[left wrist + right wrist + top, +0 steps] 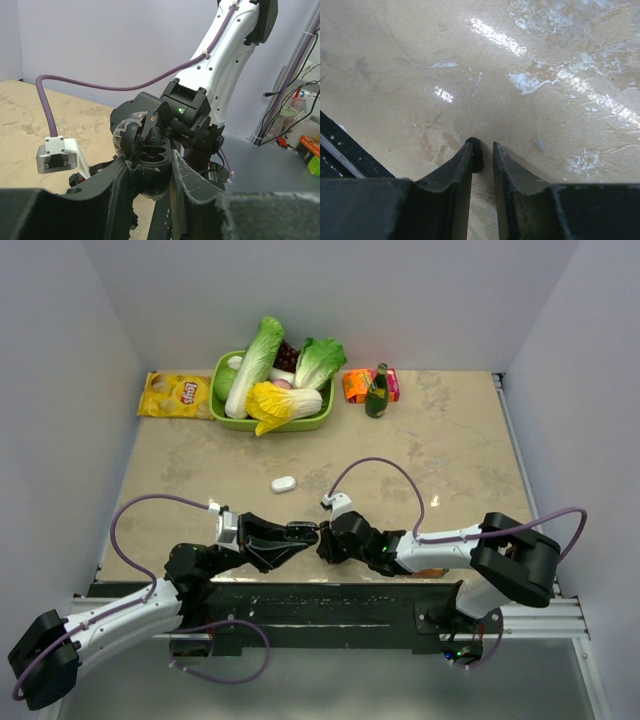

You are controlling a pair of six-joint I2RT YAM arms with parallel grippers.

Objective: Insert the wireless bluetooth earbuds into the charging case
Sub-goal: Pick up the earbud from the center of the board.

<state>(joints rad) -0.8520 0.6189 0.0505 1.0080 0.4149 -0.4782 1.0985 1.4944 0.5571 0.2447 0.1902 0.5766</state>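
Note:
My left gripper (305, 532) is shut on an open black charging case (150, 162) and holds it above the table near the front edge. The case's lid (125, 136) is tipped to the back and its two wells (151, 151) look empty. My right gripper (322, 538) reaches in from the right, its fingers (159, 117) below the case, just above the table. It is closing on a tiny black earbud (477, 155). A small white case (284, 483) lies shut on the table behind them. The other earbuds are out of view.
A green basket (318, 422) of cabbages stands at the back, with a yellow chip bag (175, 395) to its left. A green bottle (377, 392) and orange packets (355, 386) stand to its right. White walls close in three sides.

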